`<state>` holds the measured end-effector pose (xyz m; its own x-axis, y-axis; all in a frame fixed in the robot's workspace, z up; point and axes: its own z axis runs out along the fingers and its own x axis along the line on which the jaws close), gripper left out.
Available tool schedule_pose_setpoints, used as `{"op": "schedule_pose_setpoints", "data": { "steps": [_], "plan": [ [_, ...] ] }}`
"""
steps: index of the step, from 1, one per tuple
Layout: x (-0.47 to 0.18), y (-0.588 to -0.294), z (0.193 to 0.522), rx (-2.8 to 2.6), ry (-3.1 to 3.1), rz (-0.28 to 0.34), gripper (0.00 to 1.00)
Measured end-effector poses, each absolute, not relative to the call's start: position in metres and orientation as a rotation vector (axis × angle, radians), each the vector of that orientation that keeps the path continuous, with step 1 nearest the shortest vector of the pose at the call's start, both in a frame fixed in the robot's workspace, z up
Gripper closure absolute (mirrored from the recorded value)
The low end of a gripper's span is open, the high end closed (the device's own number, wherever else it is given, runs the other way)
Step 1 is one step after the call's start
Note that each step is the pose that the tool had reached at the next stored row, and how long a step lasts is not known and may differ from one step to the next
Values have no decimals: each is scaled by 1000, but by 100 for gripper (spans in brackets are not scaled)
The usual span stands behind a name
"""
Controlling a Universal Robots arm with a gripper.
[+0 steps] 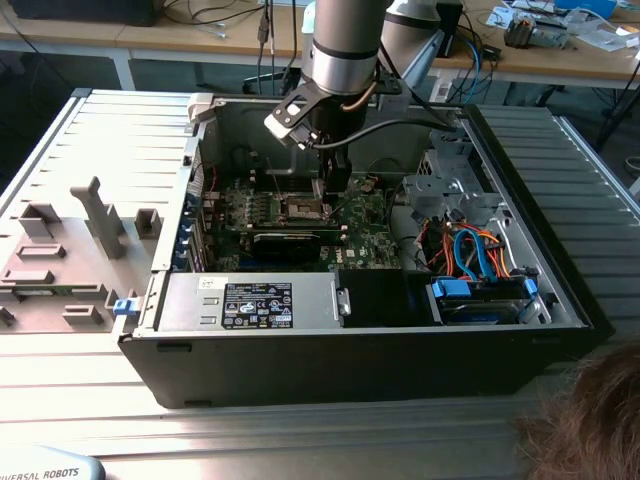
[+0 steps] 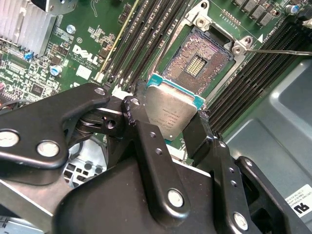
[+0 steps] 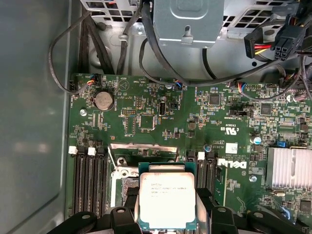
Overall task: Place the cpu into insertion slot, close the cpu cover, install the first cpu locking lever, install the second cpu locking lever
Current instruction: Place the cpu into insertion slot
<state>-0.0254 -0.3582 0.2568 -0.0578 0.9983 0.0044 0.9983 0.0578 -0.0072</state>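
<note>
Two tool fingers [image 2: 144,141] clamp cpu [image 2: 170,114] edges above open socket [image 2: 197,61].

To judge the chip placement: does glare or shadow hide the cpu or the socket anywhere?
First wrist view: cpu evenly lit, only a soft sheen. Second wrist view: cpu top bright, socket pins glinting but visible. Exterior view: socket lies in dim shade.

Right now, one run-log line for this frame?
claw: shut on cpu | cpu: held near socket, not seated | socket: bare, pins showing
</note>
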Motion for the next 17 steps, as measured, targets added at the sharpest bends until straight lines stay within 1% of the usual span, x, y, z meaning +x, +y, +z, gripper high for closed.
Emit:
{"op": "schedule_pose_setpoints", "data": {
  "steps": [17],
  "plan": [
    [-25,-358,253,-2151,-2279,3,46]
  ]
}}
